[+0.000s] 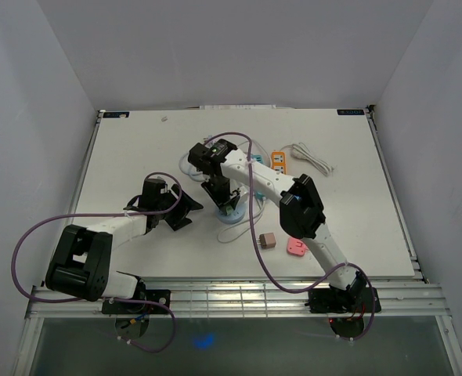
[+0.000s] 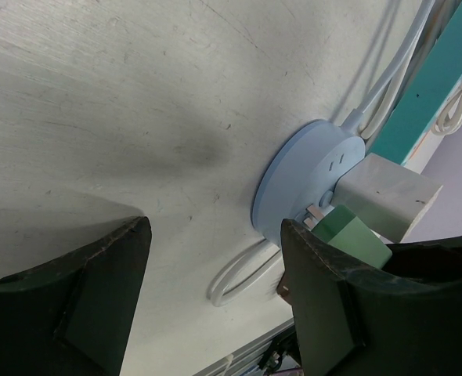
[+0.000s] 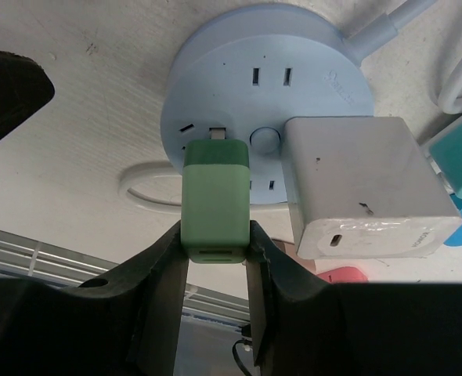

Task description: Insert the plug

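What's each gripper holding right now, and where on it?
Right gripper pinches the green plug by its two sides near the rear end, prongs at the blue outlet hub. Left gripper is open, holding nothing.

Light: bright, even and diffuse, from overhead.
Shadows: soft; one dark smudge on the table (image 2: 176, 149) in the left wrist view.
Focus: green plug (image 3: 215, 200) and round socket hub (image 3: 215, 86) crisp; the fingers of the left gripper (image 2: 215, 235) dark and slightly soft.
Glare: mild sheen on the near-edge rail (image 1: 239, 296).
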Controlling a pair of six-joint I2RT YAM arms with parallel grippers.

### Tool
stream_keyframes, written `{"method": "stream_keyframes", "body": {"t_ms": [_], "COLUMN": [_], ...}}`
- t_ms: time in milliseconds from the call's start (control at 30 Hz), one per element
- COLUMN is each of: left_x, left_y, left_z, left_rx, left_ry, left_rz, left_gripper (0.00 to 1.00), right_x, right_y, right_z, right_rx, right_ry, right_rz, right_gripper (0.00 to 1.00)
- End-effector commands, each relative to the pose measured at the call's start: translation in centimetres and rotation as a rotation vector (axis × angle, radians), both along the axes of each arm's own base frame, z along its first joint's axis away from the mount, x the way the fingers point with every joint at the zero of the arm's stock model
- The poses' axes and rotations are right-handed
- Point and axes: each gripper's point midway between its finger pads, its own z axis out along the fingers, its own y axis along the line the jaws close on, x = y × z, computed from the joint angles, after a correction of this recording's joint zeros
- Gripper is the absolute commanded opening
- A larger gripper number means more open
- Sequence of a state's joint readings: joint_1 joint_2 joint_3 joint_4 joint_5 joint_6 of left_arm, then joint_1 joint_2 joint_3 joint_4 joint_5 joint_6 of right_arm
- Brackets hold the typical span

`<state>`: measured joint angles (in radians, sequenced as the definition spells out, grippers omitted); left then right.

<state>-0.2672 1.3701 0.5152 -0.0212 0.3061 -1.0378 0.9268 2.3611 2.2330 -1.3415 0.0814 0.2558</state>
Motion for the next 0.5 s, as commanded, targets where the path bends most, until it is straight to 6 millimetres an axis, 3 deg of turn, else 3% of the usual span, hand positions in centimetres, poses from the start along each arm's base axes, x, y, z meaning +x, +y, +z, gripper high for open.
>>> {"method": "stream_keyframes", "body": {"t_ms": [0,167,333,467], "left_x": [0.5,0.9,1.0,1.1], "left_y": [-0.2,-0.2,-0.4,-0.4], "left_z": [1.1,1.6,2.0,2.0], "left_rx": [-0.001,0.017,0.007,0.007], "left_ry": [-0.048,-0.053,-0.059,-0.060], "left_rz": [-0.010,-0.019,-0.024,-0.026], "left_gripper": [0.78,0.78,0.78,0.78], "right_x": [2.7,2.4,2.7,2.8], "right_y": [1.7,1.5,1.5,1.6], "right_z": [-5.2,-4.0,-3.1,-2.5], "right_rx": [0.041,0.058,0.074,0.087], "right_ry": [-0.055,-0.059,-0.077,-0.082], "right_rz": [-0.014,0.011,0.021,0.026], "right_gripper": [0.26,0.32,0.51,0.56]}}
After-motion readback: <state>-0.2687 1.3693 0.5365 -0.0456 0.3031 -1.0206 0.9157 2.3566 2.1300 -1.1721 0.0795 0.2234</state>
